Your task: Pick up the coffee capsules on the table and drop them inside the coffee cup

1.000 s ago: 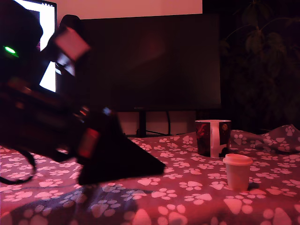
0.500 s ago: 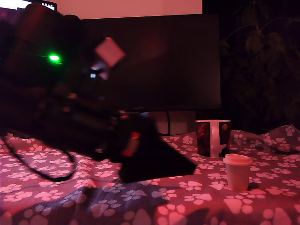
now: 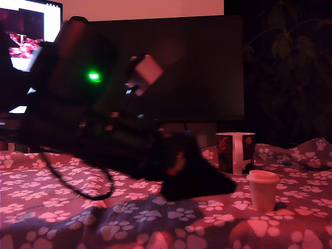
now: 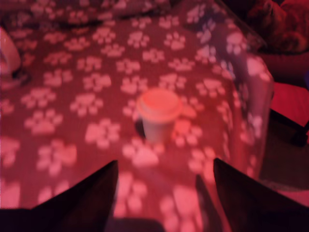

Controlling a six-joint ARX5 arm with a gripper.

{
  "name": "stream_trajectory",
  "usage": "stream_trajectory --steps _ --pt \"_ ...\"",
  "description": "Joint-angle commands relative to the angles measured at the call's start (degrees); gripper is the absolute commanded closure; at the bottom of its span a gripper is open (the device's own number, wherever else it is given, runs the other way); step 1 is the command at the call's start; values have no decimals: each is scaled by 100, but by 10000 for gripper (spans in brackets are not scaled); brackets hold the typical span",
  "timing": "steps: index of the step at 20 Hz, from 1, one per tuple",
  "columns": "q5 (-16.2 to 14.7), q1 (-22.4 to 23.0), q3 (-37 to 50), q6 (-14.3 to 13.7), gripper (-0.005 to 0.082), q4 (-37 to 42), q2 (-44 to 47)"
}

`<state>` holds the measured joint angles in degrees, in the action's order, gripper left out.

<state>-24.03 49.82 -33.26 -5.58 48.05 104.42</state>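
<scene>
Coffee capsule [image 3: 263, 190] upright, rim up.

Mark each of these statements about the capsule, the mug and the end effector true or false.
1. The capsule stands upright on the paw-print cloth. True.
2. The capsule is inside the mug. False: it stands on the cloth, apart from the mug.
3. The end effector is open, with nothing between its fingers. True.
4. The end effector is clamped on the capsule. False: the wrist view shows the capsule ahead of the fingertips, not touched.
5. The mug lies on its side. False: it stands upright.
</scene>
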Motion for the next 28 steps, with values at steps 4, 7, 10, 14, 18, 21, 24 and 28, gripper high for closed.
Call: stream_trajectory --steps 4,7,10,14,18,21,24,28 --pt "-63 151 -302 -50 201 26 389" --pt "-63 221 -505 -50 201 20 590" --pt "-61 249 -688 -50 201 -7 761" --pt "-61 247 -870 -52 201 -22 872" --pt "-87 251 -1075 -50 201 -31 1152" --pt "-101 260 -1198 -52 201 -28 1268" --pt "-103 260 -1353 -48 201 -28 1432" --pt "-103 269 -1517 -48 201 -66 1523"
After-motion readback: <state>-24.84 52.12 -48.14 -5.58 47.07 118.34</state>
